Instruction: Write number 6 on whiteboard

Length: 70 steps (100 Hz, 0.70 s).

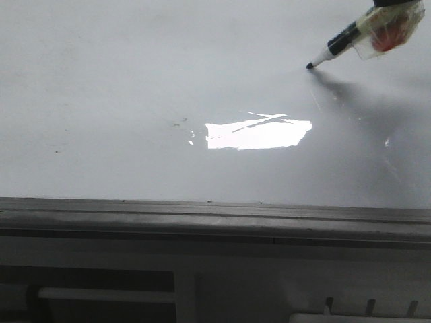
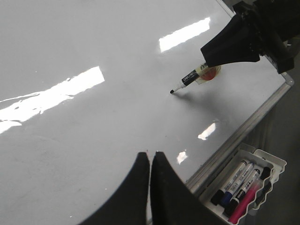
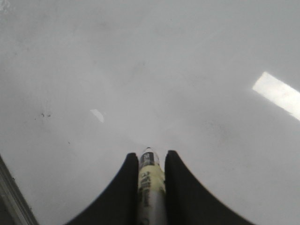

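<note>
So the whiteboard (image 1: pixel 135 87) is a big glossy white sheet, flat, with a dull grey metal rim along the near edge and a bright ragged rectangle of glare (image 1: pixel 259 134) near the middle. No number 6 on it – the surface looks bare apart from a few tiny dark specks (image 1: pixel 178 123) left of the glare.

The right gripper (image 3: pixel 151 171) has its curved black fingers clamped on a marker (image 1: pixel 337 46) – white barrel with a black band, yellowish label, small dark tip. From the front the marker slants in from the far right, and its tip sits right at the board with a soft shadow trailing to the right. There's a crinkly clear wrap with something orange-red (image 1: pixel 387 33) where the pen meets the hand.

The left gripper (image 2: pixel 151 164) hangs over the near part of the board, its two smooth black fingers pressed together with nothing between them.

Off the board's near edge, toward the right, there's a white plastic tray (image 2: pixel 276 164) with scalloped walls, holding several markers (image 2: pixel 239 185) – black, blue and pink ones.
</note>
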### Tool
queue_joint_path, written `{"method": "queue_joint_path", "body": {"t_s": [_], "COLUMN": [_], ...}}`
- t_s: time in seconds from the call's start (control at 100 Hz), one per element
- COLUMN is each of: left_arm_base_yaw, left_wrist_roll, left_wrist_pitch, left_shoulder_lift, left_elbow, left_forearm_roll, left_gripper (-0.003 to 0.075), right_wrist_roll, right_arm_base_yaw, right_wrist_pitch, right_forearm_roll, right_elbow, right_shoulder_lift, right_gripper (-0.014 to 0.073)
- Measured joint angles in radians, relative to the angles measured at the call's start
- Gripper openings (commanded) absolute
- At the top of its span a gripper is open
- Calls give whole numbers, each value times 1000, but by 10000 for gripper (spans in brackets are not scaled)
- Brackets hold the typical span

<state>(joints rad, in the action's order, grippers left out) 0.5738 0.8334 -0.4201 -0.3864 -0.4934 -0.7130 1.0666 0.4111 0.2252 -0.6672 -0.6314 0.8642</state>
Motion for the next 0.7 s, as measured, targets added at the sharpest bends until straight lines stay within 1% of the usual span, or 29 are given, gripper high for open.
{"method": "queue_joint_path", "body": {"t_s": [0.09, 0.23, 0.38, 0.46, 0.53, 0.64, 0.7], "left_arm_base_yaw": [0, 0, 0, 0, 0, 0, 0], "left_wrist_roll": [0, 0, 0, 0, 0, 0, 0], "left_wrist_pitch": [-1, -2, -2, -5, -5, -5, -5], "left_shoulder_lift": [0, 0, 0, 0, 0, 0, 0], "left_elbow": [1, 2, 2, 2, 2, 2, 2], "left_forearm_roll": [-4, -4, -4, -4, -4, -4, -4], "left_gripper": [-19, -19, -19, -19, -19, -19, -19], "right_wrist_roll": [0, -2, -2, -12, -76, -277, -362], "right_arm_base_yaw": [0, 0, 0, 0, 2, 4, 8], "right_wrist_pitch": [3, 53, 193, 269, 314, 353, 353], "right_forearm_roll": [0, -8, -14, 20, 88, 249, 308], "right_elbow": [-4, -14, -14, -14, -14, -16, -16], "right_shoulder_lift": [19, 43, 52, 55, 55, 24, -1], "right_gripper": [-64, -64, -64, -64, -64, -64, -64]}}
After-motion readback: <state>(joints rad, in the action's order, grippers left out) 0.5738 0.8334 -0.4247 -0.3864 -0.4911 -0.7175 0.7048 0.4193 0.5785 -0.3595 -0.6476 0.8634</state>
